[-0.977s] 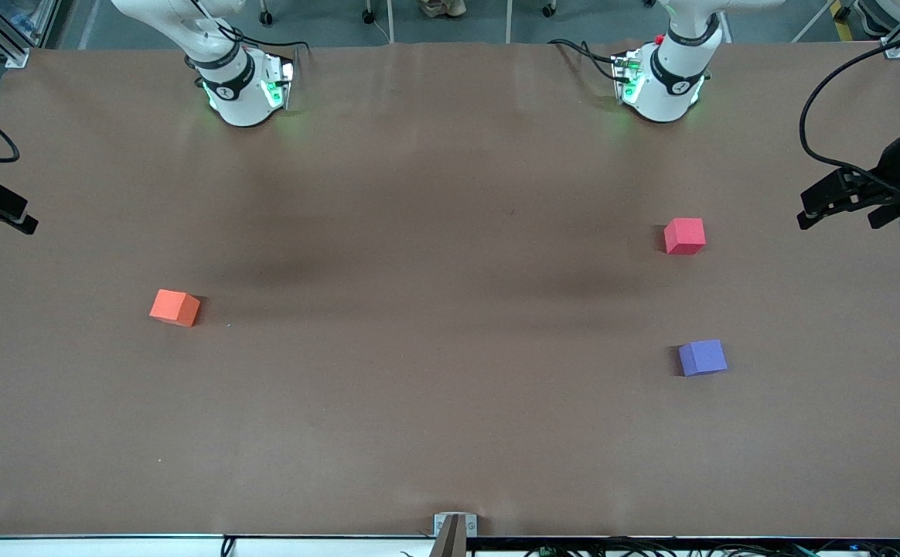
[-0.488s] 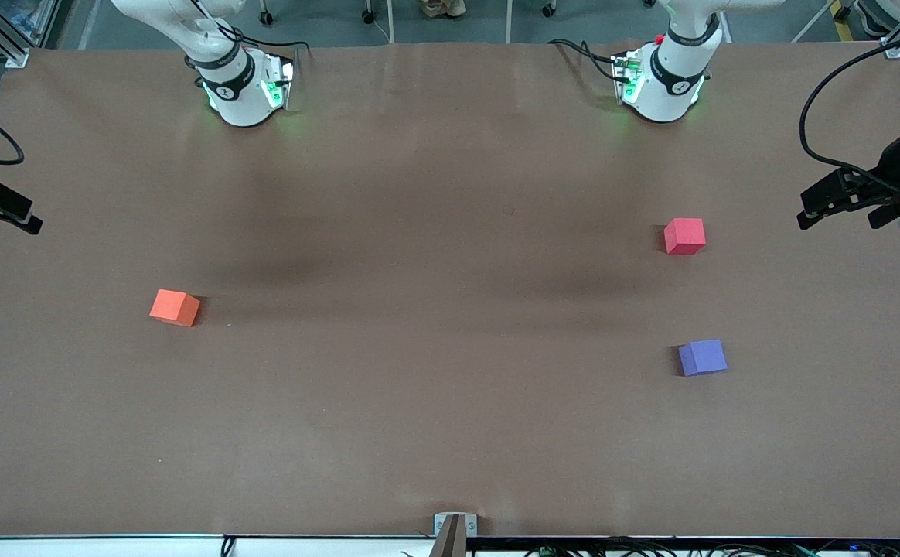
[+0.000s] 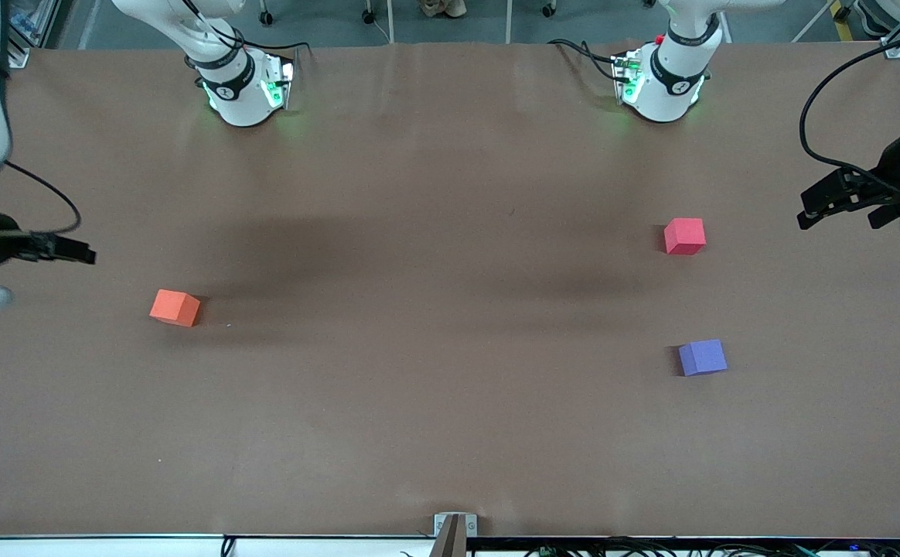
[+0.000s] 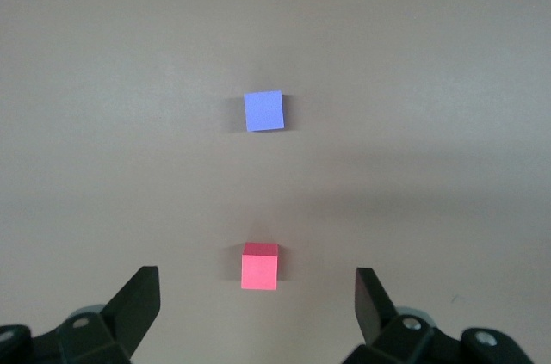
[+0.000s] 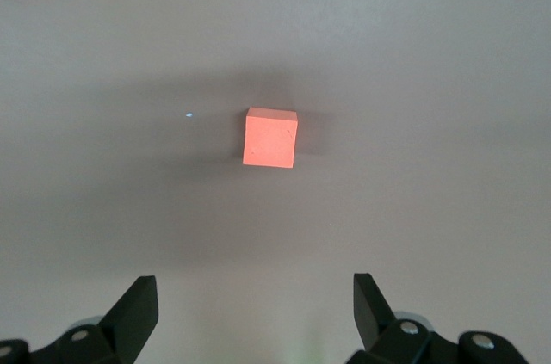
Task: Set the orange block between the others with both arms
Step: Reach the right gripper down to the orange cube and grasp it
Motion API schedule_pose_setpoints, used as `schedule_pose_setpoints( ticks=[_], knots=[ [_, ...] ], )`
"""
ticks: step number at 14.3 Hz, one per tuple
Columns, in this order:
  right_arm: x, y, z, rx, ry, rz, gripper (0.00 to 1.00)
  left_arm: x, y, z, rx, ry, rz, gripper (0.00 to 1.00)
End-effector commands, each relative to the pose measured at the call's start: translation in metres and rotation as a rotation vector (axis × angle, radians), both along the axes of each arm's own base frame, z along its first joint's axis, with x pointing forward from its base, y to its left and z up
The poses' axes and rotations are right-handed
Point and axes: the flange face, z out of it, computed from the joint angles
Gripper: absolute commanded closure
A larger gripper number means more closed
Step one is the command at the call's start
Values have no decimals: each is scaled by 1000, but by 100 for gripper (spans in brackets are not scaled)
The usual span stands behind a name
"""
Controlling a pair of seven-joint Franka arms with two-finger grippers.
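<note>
Right now the right gripper [image 3: 71, 253] hangs in the air over the right arm's end of the brown table [image 3: 434, 325], its jaws spread wide and holding nothing. Seen from the right wrist view, the two dark fingertips [image 5: 138, 308] stand well apart, and the orange block [image 5: 270, 138] lies out ahead of them, roughly on the line that runs midway between the jaws, clear of both and touching neither. From the front view the orange block [image 3: 175, 307] rests flat on the table, turned slightly askew, near the right gripper but not under it, and a little nearer to the front camera than the spot the gripper is over. The left gripper [image 3: 844, 203] waits in the air at the left arm's end of the table, its jaws likewise spread and empty. In the left wrist view the pinkish-red cube [image 4: 259, 265] sits just ahead of the gap between the fingers [image 4: 372, 304], about midway between them and touching neither, while the purple-blue cube [image 4: 263, 111] lies farther out along the same line, well apart from the red one. On the table the pinkish-red cube [image 3: 684, 235] is farther from the front camera than the purple-blue cube [image 3: 702, 357], with bare table between them, and the orange block lies well apart from both.
</note>
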Motion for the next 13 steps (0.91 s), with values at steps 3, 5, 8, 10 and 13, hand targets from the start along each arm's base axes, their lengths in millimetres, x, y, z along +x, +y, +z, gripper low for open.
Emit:
schedule_pose_setpoints(
  ticks=[3, 5, 8, 10, 13],
  knots=[
    [21, -4, -103, -11, 73, 16, 0, 1, 1, 6, 10, -9, -10, 0],
    [8, 0, -142, -12, 69, 20, 0, 0, 0, 6, 10, -9, -12, 0],
    [-6, -5, -183, -17, 51, 15, 0, 0, -1, 7, 10, -10, -12, 0],
    [-8, -9, -202, -14, 75, 9, 0, 0, -2, 7, 10, -10, -14, 0],
    [-9, -9, -220, 2, 92, -11, 0, 0, -2, 7, 10, -10, -14, 0]
  ],
)
